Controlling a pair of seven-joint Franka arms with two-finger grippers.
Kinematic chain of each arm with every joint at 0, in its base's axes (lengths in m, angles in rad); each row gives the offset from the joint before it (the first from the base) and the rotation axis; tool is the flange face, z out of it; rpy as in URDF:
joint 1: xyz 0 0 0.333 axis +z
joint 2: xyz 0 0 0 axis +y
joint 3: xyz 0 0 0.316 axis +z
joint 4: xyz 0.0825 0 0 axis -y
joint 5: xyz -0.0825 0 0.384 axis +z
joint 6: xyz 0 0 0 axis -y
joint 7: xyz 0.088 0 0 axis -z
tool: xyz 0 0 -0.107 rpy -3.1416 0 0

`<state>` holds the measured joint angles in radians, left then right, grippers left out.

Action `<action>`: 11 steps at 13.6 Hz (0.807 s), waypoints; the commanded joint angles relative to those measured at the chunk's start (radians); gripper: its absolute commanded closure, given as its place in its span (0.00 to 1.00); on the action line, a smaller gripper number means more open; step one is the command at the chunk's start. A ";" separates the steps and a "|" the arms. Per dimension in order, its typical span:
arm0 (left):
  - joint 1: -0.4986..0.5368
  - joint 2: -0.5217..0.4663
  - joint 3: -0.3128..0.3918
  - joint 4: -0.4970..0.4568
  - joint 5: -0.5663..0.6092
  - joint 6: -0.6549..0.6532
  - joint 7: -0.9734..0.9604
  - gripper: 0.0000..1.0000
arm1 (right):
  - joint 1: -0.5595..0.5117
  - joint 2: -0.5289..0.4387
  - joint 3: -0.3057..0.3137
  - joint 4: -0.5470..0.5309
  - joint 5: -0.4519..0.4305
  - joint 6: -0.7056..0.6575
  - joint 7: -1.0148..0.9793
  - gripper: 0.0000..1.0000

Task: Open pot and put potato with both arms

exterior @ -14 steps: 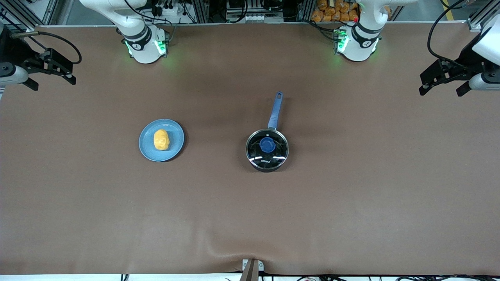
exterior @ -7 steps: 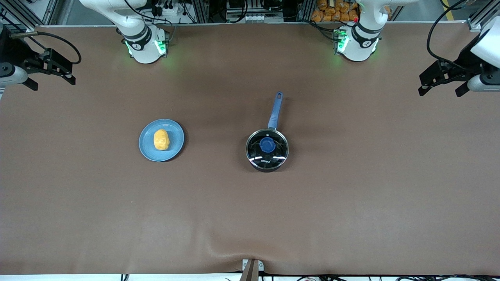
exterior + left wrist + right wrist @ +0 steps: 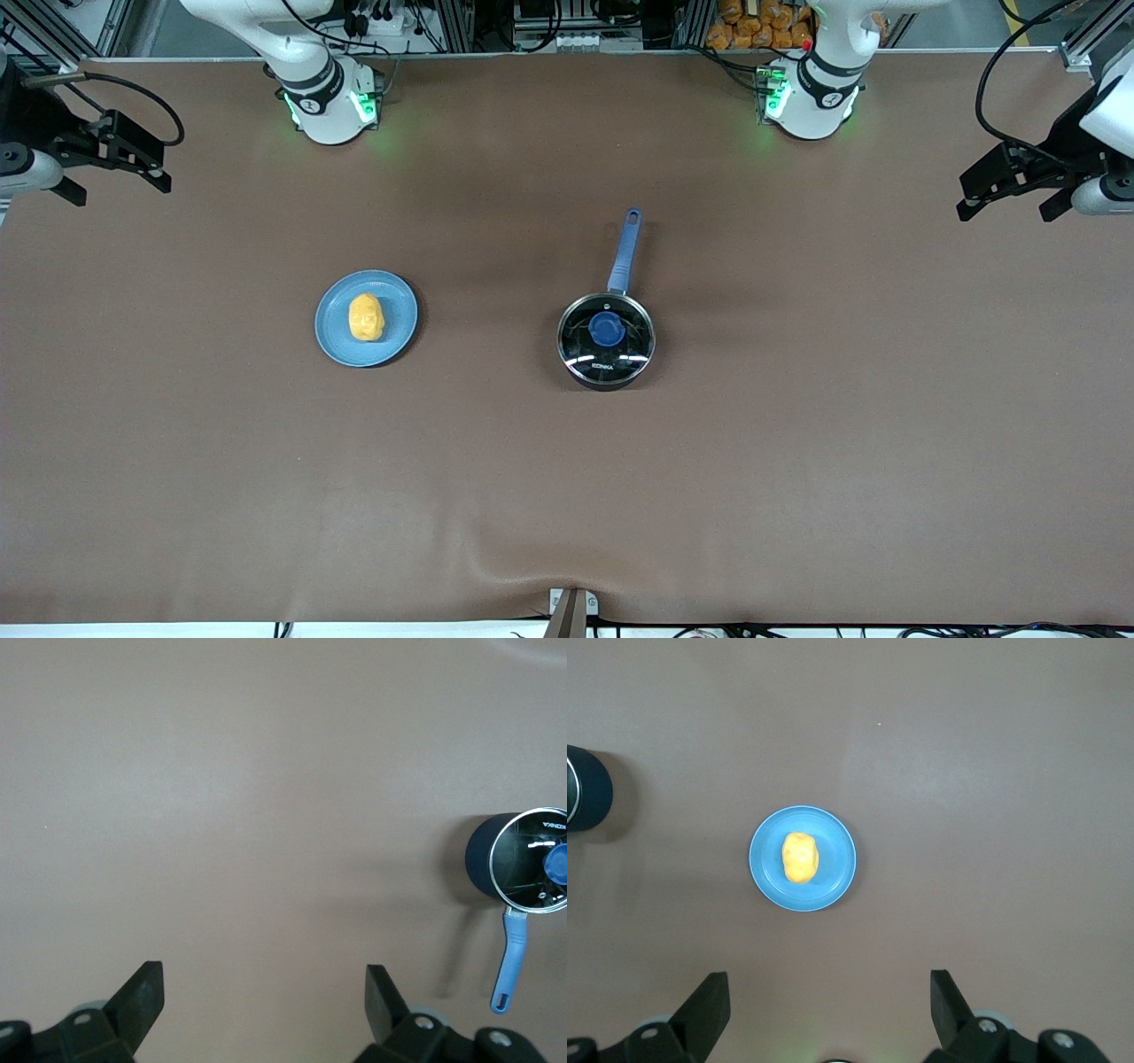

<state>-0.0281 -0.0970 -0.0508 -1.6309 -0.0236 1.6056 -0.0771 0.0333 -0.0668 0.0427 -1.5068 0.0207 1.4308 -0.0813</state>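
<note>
1. Resting near the middle of the bench, the pot [image 3: 606,341] has its glass lid [image 3: 606,339] on and the blue knob [image 3: 606,329] at the lid's centre; its long blue handle [image 3: 624,252] points toward the edge where the robot bases stand.
2. Lying on a light-blue plate [image 3: 398,330], the potato [image 3: 365,317] is level with the pot and well apart from it, toward the right arm's end of the bench.
3. The left gripper [image 3: 1010,193] hangs over the bench at the left arm's end, close to the corner by the bases, its fingers spread wide and holding nothing.
4. The pot is well apart from the left gripper, off toward the bench's middle and nearer the front camera; the left wrist view shows the pot [image 3: 518,859] far out at the margin of its picture, with bare brown surface below the spread fingers [image 3: 142,997].
5. The right gripper [image 3: 115,173] hangs at the right arm's end, near the other corner by the bases, its fingers also apart and empty.
6. The right wrist view looks down on the potato [image 3: 800,857] and plate [image 3: 834,875], which lie ahead of its spread fingers [image 3: 709,1001], not between them.
</note>
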 commanded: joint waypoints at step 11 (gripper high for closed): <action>0.002 0.051 -0.003 0.019 -0.042 -0.010 -0.030 0.00 | -0.029 -0.010 0.019 -0.006 0.005 -0.004 0.011 0.00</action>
<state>-0.0294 -0.0533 -0.0522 -1.6307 -0.0484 1.6057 -0.0993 0.0331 -0.0668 0.0426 -1.5068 0.0207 1.4308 -0.0812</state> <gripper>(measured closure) 0.000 0.000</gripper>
